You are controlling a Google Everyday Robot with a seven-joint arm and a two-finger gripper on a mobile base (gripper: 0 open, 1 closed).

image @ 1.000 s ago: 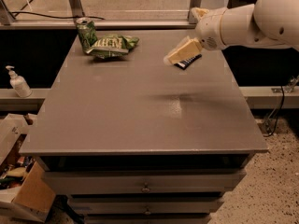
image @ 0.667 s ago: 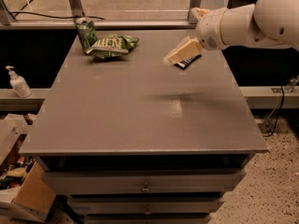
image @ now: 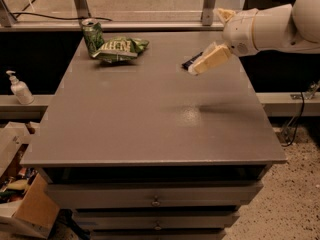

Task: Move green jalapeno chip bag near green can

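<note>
The green jalapeno chip bag (image: 120,48) lies flat at the far left of the grey table (image: 150,119), its left end touching or almost touching the green can (image: 92,35), which stands upright at the back left corner. My gripper (image: 210,61) hangs above the far right part of the table, well to the right of the bag, and holds nothing that I can see. A small dark packet (image: 190,63) shows just behind its tip.
A white pump bottle (image: 19,88) stands on a low ledge to the left of the table. A cardboard box (image: 27,211) with clutter sits on the floor at lower left. Drawers run under the table front. A cable hangs at the right.
</note>
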